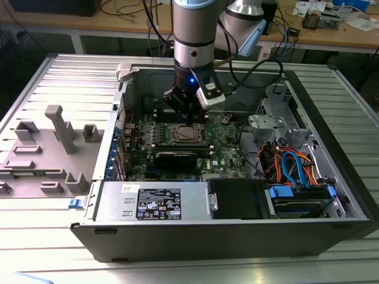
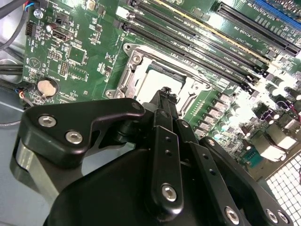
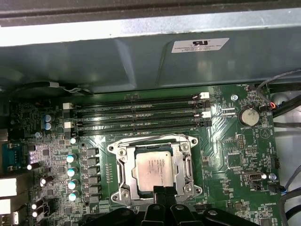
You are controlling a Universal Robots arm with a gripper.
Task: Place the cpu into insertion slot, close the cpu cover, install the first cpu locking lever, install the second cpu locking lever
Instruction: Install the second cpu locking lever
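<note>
Gripper fingers together, above cpu seated under cpu cover

Light falls evenly from above. Strong glare whitens the cpu in the second wrist view; the gripper body there is close and sharp.
</note>
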